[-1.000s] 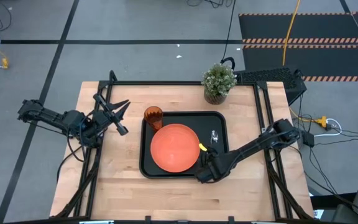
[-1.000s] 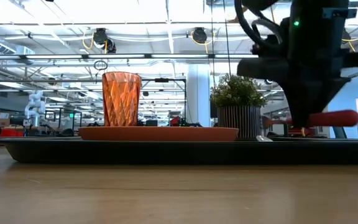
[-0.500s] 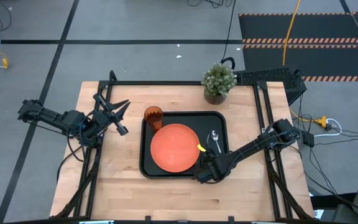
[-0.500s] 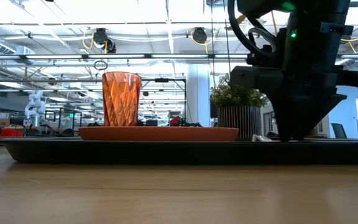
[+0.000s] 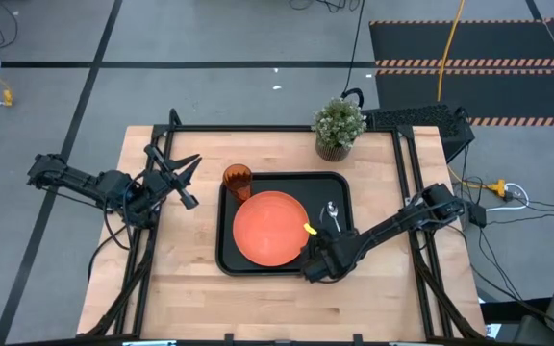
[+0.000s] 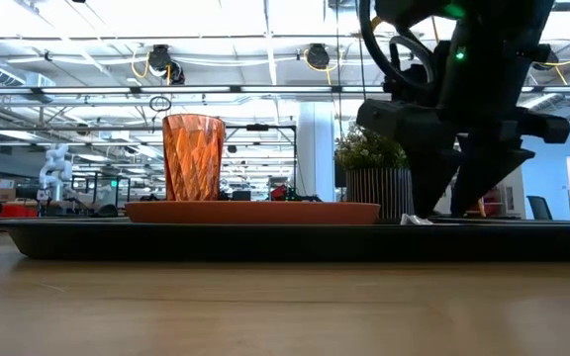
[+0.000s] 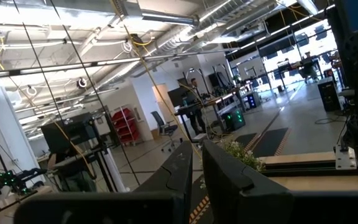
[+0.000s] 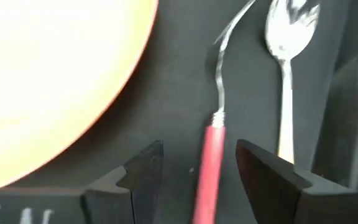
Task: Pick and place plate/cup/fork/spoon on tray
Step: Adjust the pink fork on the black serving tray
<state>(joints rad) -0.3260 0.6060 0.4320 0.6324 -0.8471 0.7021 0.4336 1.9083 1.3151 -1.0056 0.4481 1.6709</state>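
Cutlery was the awkward part of this job, as I judged it: the fork [image 8: 211, 155] lay flat on the black tray [image 5: 227, 252], between the orange plate [image 5: 269, 228] and the spoon [image 8: 284, 50], its pinkish-red handle running between the fingers [image 8: 143, 171] of my right gripper [image 5: 317, 261], which stood spread wide on either side and touched nothing. It looked light and stiff, with thin bent metal tines and a smooth plastic handle that I would expect to slip or pivot in a pinch, so mid-handle seemed the only sensible hold, not the tines. Lying so low on the tray floor, it left little for the fingers to get under. The spoon rested just beside it, metal bowl pointing the same way, near the tray's right rim; I could not tell whether the two touched. The amber cup [image 5: 237, 179] stood upright in the tray's far left corner, just beside the plate. My left gripper [image 5: 183, 181] waited over the desk [image 5: 181, 279] left of the tray, its fingers nearly together and empty.
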